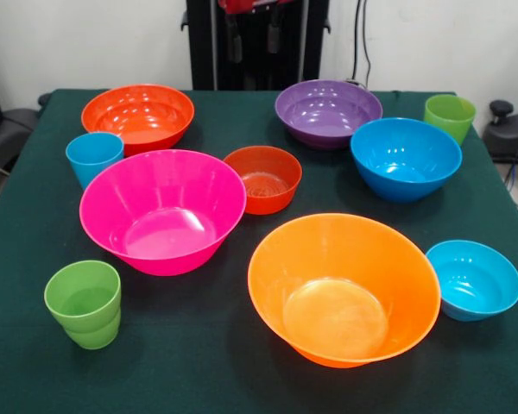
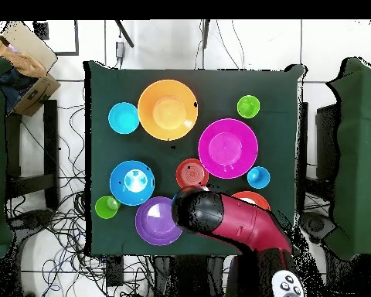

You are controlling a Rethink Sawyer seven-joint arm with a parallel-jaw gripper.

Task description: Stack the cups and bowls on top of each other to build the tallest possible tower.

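Note:
All bowls and cups stand apart and upright on the green table point(image 1: 198, 362); nothing is stacked. In the front view the large pink bowl point(image 1: 162, 211) is left of centre. The large orange bowl point(image 1: 344, 289) is near right. The medium red-orange bowl point(image 1: 138, 116) is far left. The purple bowl point(image 1: 328, 112) and blue bowl point(image 1: 406, 158) are far right. The small red-orange bowl point(image 1: 262, 178) is in the middle. The small blue bowl point(image 1: 473, 279) is at the right edge. A sky blue cup point(image 1: 94, 158) and two green cups point(image 1: 85, 304) point(image 1: 450, 116) stand outside them. My gripper point(image 1: 254, 39) hangs at the top edge, open and empty, above the table's far side.
In the overhead view the red arm point(image 2: 227, 220) reaches over the table's bottom edge. It covers part of the medium red-orange bowl point(image 2: 254, 199), beside the purple bowl point(image 2: 154, 224). Other tables and cables surround the table.

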